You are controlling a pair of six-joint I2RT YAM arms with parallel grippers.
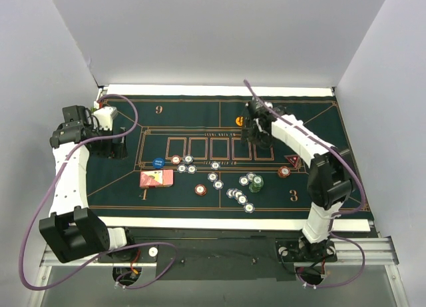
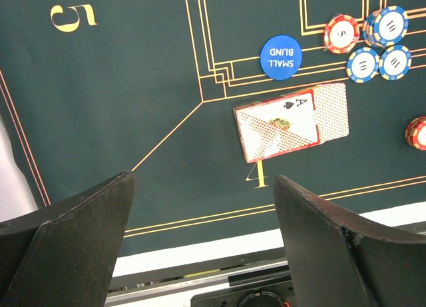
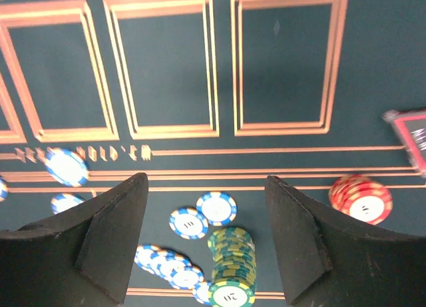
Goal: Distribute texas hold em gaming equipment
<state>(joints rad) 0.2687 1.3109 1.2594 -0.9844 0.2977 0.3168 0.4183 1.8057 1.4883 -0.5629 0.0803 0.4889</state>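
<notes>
Both grippers hang over the green felt with nothing in them. My left gripper (image 1: 116,147) (image 2: 203,180) is wide open above the mat's left part, with the red-backed playing cards (image 1: 156,178) (image 2: 293,124), an ace face-up on top, to its right. A blue small-blind disc (image 1: 158,162) (image 2: 280,56) lies beside them. My right gripper (image 1: 256,137) (image 3: 205,187) is open above the card boxes. A green chip stack (image 1: 256,182) (image 3: 231,267) and blue-white chips (image 1: 237,196) (image 3: 216,208) lie below it. A red chip stack (image 1: 284,172) (image 3: 363,199), the red triangular marker (image 1: 291,160) and the orange disc (image 1: 239,121) lie nearby.
The dark green felt mat (image 1: 319,127) with gold lines covers the table, with white borders at its far and near edges. More blue-white chips (image 1: 185,164) (image 2: 389,26) and some red chips (image 1: 200,190) lie mid-mat. Grey walls close in on three sides.
</notes>
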